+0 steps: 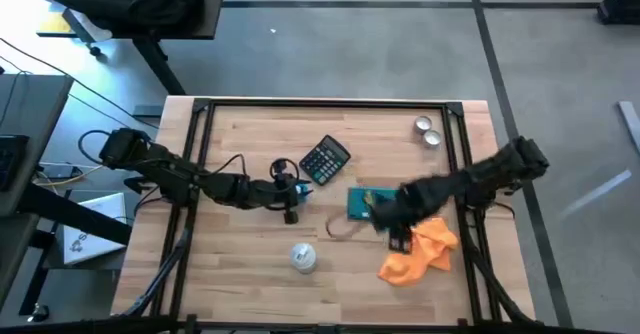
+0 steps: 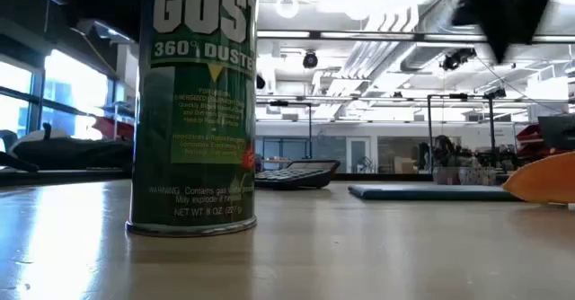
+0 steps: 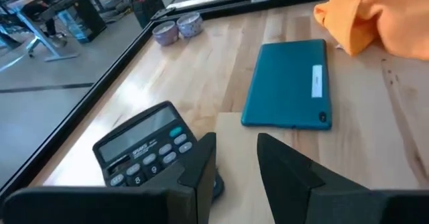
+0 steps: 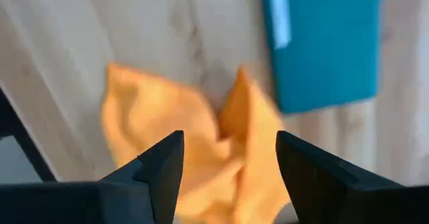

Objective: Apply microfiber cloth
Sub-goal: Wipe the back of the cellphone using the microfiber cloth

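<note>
The orange microfiber cloth lies crumpled on the wooden table near its right front; it also shows in the right wrist view and at the low view's right edge. My right gripper hangs open above the cloth's left part, its fingers standing apart over the fabric without touching it. My left gripper waits open mid-table, just in front of the black calculator, with nothing between its fingers.
A flat teal device lies between the calculator and the cloth. A green duster can stands near the front edge. Two small cups sit at the far right. A black frame borders the table.
</note>
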